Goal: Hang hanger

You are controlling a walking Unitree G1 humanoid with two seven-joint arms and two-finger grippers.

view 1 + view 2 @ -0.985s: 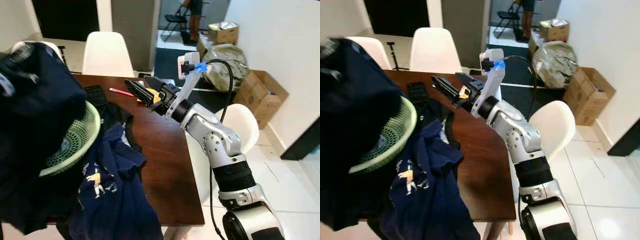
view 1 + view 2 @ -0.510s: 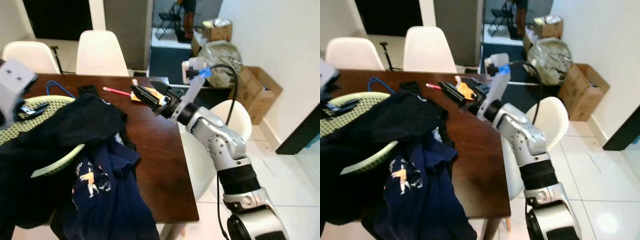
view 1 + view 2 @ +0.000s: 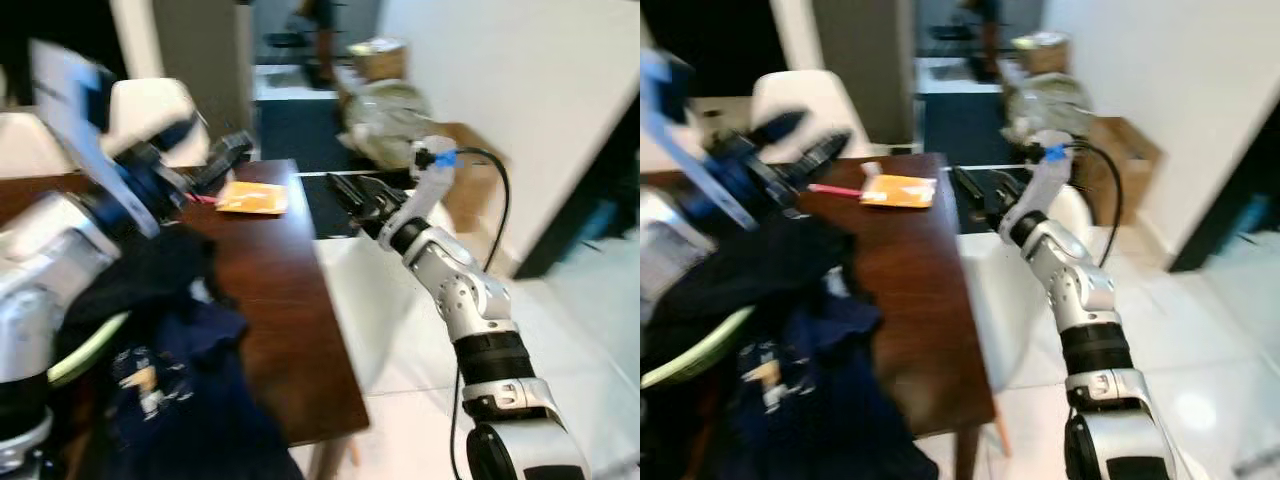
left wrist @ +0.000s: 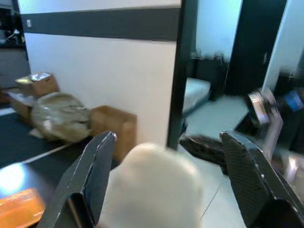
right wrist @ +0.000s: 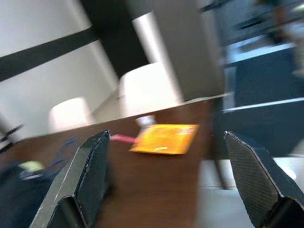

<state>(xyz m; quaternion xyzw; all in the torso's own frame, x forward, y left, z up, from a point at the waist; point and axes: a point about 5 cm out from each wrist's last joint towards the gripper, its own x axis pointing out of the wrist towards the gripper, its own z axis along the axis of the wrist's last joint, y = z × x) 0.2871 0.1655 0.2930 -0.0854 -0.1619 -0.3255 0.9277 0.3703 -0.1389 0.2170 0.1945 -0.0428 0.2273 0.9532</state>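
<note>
Head views | left gripper (image 3: 225,155) spread, raised over table (image 3: 280,290) above dark clothes (image 3: 170,400) | right gripper (image 3: 355,195) spread, empty, off table edge | hanger unseen, likely searching.

Camera: swung toward the robot's right, picture blurred. Left gripper (image 3: 222,158): now raised over the brown table (image 3: 270,270), fingers apart, empty; dark clothing (image 3: 150,280) no longer covers it. Right gripper (image 3: 352,193): shifted off the tabletop, now past the table's right edge, above the white chair (image 3: 350,300), fingers spread.
</note>
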